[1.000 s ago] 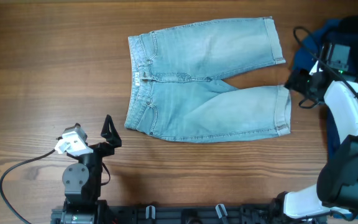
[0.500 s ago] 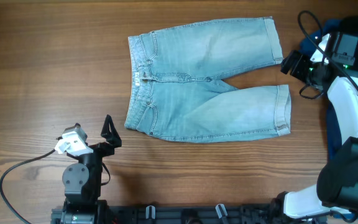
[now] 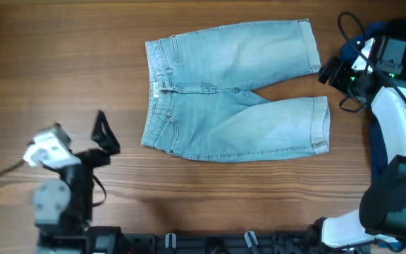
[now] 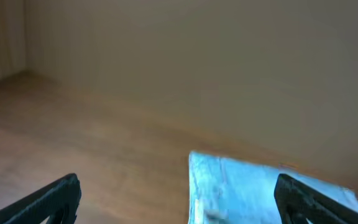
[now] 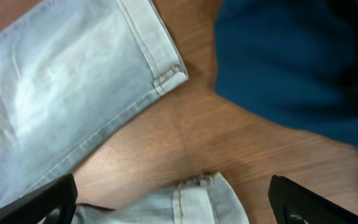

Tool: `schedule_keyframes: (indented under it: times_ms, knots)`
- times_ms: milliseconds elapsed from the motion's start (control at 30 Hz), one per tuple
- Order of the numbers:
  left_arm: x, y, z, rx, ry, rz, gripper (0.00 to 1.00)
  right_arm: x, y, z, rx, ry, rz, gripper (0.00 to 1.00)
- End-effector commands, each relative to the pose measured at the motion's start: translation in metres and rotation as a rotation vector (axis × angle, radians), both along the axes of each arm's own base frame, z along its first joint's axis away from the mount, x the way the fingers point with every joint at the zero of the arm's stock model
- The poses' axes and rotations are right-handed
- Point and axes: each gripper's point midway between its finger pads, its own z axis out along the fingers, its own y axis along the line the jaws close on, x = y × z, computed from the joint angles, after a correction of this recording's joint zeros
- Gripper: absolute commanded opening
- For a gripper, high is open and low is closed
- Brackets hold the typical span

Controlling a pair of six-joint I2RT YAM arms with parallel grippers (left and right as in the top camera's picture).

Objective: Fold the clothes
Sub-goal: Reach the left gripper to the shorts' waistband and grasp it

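Note:
Light blue denim shorts [image 3: 231,88] lie flat on the wooden table, waistband to the left, both legs pointing right. My left gripper [image 3: 106,134] is open and empty, left of the waistband's lower corner; its wrist view shows a blurred edge of the shorts [image 4: 253,190] between the fingers [image 4: 179,198]. My right gripper [image 3: 330,73] is open and empty, hovering by the leg hems at the right. Its wrist view shows the upper leg hem [image 5: 160,59] and the lower leg's hem corner [image 5: 197,193] between its fingers [image 5: 173,199].
A dark blue garment [image 3: 354,53] lies at the table's right edge, behind my right arm; it fills the upper right of the right wrist view [image 5: 291,68]. Bare wood surrounds the shorts on the left and front.
My left arm has lifted, its gripper still left of the waistband. My right gripper moved up from the lower hem to between the hems, then held still.

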Motion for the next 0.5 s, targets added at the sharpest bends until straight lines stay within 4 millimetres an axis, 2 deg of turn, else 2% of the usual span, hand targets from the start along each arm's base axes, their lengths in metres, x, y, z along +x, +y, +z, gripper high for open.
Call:
schedule_keyframes:
  times_ms: [0,67,133,233,267,300,333,367,467]
  knots:
    - [0.041,-0.005,0.007,0.066,0.226,-0.032,1.0,0.006,0.0,0.004,0.01,-0.016,0.007,1.0]
    - [0.077,-0.024,-0.011,0.039,0.422,-0.135,1.0,0.006,0.0,0.004,0.009,-0.016,0.007,0.99]
    - [0.106,-0.034,-0.03,0.017,0.508,-0.188,1.0,0.006,0.0,0.004,0.009,-0.016,0.007,1.0]
    - [0.131,-0.036,-0.086,0.007,0.66,-0.19,1.0,0.006,0.0,0.004,0.01,-0.016,0.007,1.0]
    - [0.131,-0.038,-0.1,-0.001,0.704,-0.202,0.95,0.006,0.0,0.004,0.01,-0.016,0.007,0.99]
    - [0.131,-0.041,-0.112,-0.012,0.745,-0.216,0.71,0.006,0.0,0.004,0.01,-0.016,0.008,0.99]
    - [0.13,-0.046,-0.126,-0.03,0.787,-0.244,0.55,0.006,0.0,0.004,0.01,-0.016,0.007,1.0]
    - [0.129,-0.052,-0.14,-0.053,0.832,-0.274,0.49,0.006,0.0,0.004,0.01,-0.016,0.007,1.0]
    - [0.119,-0.058,-0.188,-0.091,0.999,-0.299,0.5,0.006,0.0,0.004,0.009,-0.016,0.007,0.99]
